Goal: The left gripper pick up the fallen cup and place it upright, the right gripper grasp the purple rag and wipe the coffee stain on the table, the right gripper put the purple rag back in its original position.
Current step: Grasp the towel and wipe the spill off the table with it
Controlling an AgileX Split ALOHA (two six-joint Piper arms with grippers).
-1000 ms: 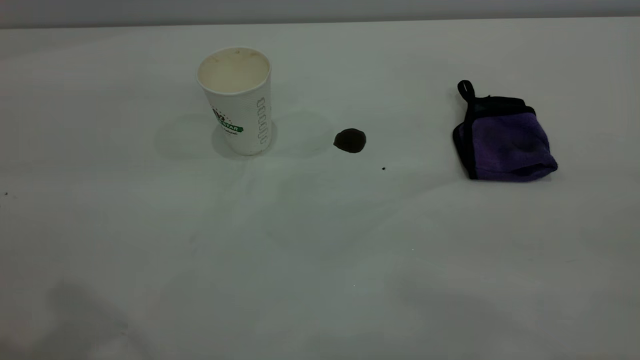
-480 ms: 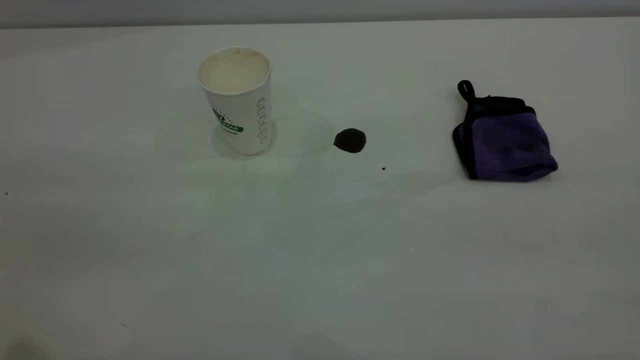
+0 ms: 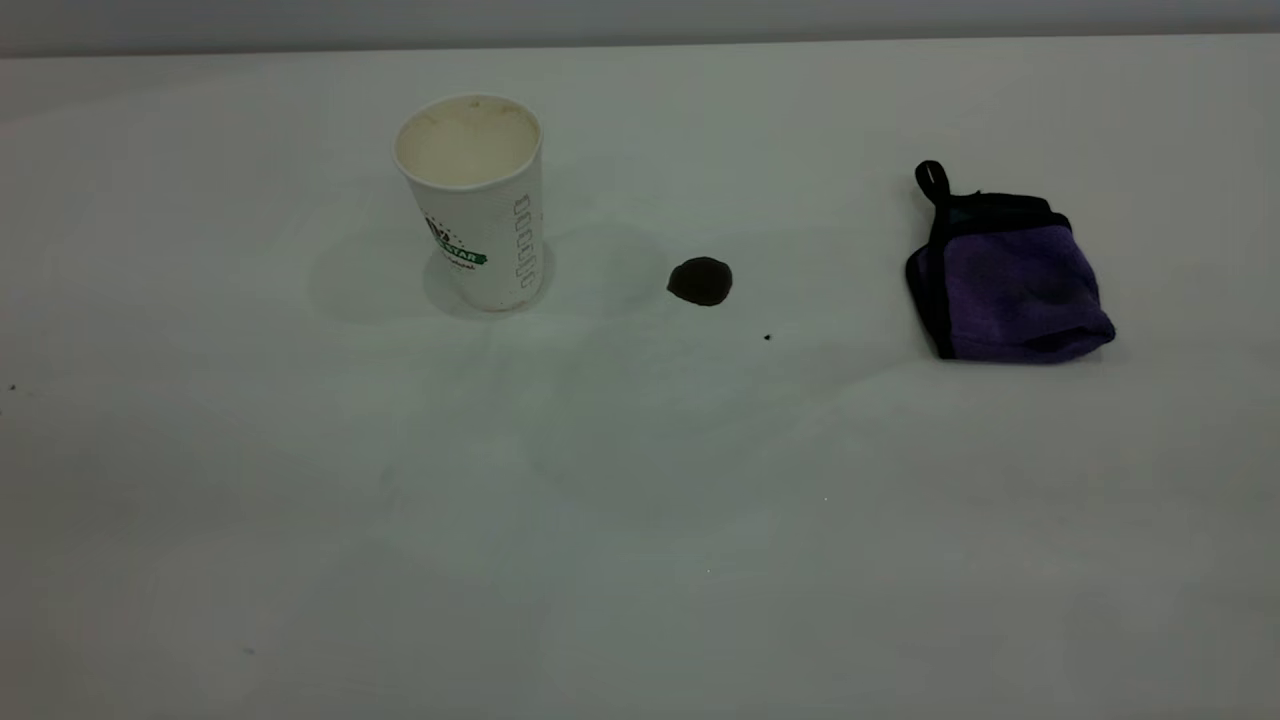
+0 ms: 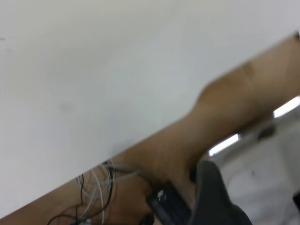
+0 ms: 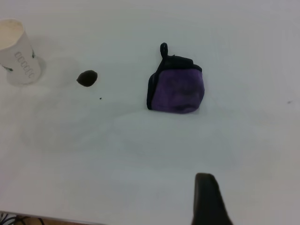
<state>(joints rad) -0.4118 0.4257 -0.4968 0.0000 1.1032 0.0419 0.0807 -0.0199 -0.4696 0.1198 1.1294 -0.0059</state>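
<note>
The cup (image 3: 478,205) stands upright on the table (image 3: 640,500), left of centre, with its cream inside showing; it also appears as the cup (image 5: 16,51). To its right lies the coffee stain (image 3: 700,281), a round dark blot also seen as the stain (image 5: 87,78). Farther right sits the folded purple rag (image 3: 1010,285), its black loop pointing away, shown too as the rag (image 5: 177,89). Neither gripper appears in the exterior view. My left gripper (image 4: 254,187) hangs beyond the table's edge, open and empty. My right gripper (image 5: 253,197) is high above the near side, well short of the rag, with one finger (image 5: 206,201) showing.
A tiny dark speck (image 3: 767,337) lies between stain and rag. The table edge (image 4: 154,136) runs across the left wrist view, with a brown floor (image 4: 225,112) and loose cables (image 4: 98,187) beyond it. A grey wall (image 3: 640,20) bounds the far side.
Cup, stain and rag have not moved. The faint shadows along the near part of the table have faded away.
</note>
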